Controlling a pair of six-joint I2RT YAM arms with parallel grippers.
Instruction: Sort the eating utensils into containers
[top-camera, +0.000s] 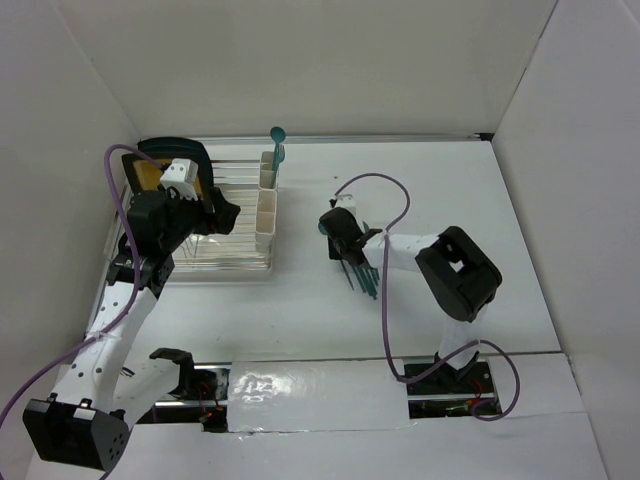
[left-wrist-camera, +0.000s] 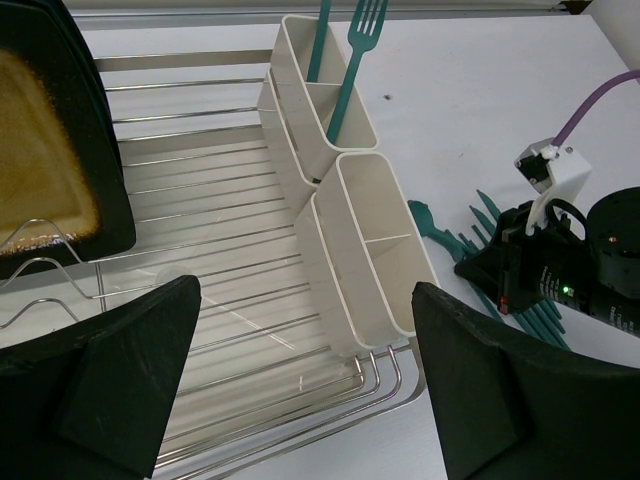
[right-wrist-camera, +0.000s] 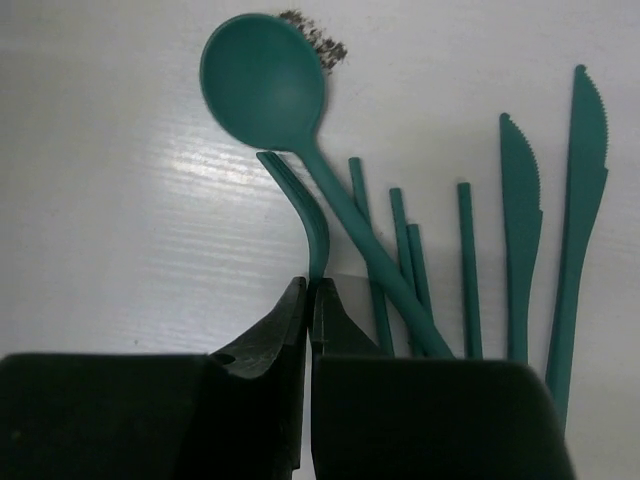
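Several teal utensils (top-camera: 360, 272) lie in a pile on the white table right of the rack. In the right wrist view they are a spoon (right-wrist-camera: 265, 80), two knives (right-wrist-camera: 520, 230) and several handles. My right gripper (right-wrist-camera: 312, 285) (top-camera: 335, 235) is shut on a curved teal utensil (right-wrist-camera: 318, 225) seen edge-on, down at the table. The cream containers (top-camera: 267, 215) (left-wrist-camera: 375, 245) stand along the rack's right side. The far cups (left-wrist-camera: 325, 95) hold a fork (left-wrist-camera: 355, 60) and another teal handle. My left gripper (left-wrist-camera: 305, 350) (top-camera: 215, 212) is open and empty above the rack.
The wire dish rack (left-wrist-camera: 200, 230) (top-camera: 225, 262) holds a yellow-and-black plate (left-wrist-camera: 50, 150) (top-camera: 150, 172) at its left end. A dark speckled smudge (right-wrist-camera: 320, 40) lies by the spoon's bowl. White walls close the table at back and sides.
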